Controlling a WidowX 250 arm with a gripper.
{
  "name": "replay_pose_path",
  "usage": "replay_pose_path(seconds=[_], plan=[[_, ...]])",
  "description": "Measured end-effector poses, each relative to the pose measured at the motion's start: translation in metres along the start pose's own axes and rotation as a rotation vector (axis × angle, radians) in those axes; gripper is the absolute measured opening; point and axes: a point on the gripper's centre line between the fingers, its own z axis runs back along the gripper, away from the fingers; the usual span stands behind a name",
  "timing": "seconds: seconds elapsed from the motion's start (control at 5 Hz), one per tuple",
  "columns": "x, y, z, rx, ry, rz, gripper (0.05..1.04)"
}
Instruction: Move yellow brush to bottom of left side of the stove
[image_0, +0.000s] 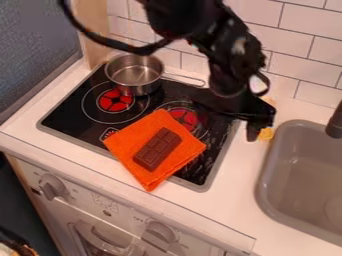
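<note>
Basically zero progress: yellow brush (266, 133), partly hidden, is right of the stove (67, 112), on the worktop (234, 187) by the sink (294, 175). Claw (253, 132) is right at it; can't tell if clenched or released. Whole transfer to stove's near left remains.

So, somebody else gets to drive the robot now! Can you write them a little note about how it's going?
Gripper: the black gripper hangs at the stove's right edge, near the grey sink; whether it holds anything, I can't tell.
Things: a yellow bit, probably the brush, peeks out beside it. The black stovetop holds a shiny metal pot and an orange cloth with a brown chocolate bar.
Done: brush not delivered yet.
Left: bring it to the stove's bottom left.
</note>
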Motion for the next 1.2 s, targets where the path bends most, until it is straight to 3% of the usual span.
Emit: replay_pose_path(seconds=[0.2, 0.4, 0.8, 1.2], plan=[[0.019, -0.004, -0.01, 0.02, -0.057, 0.045, 1.001], [0.039, -0.01, -0.023, 0.038, -0.058, 0.057, 1.001], [0.066, -0.025, -0.047, 0.03, -0.057, 0.055, 1.001], [0.058, -0.042, -0.066, 0.066, -0.013, -0.001, 0.999]])
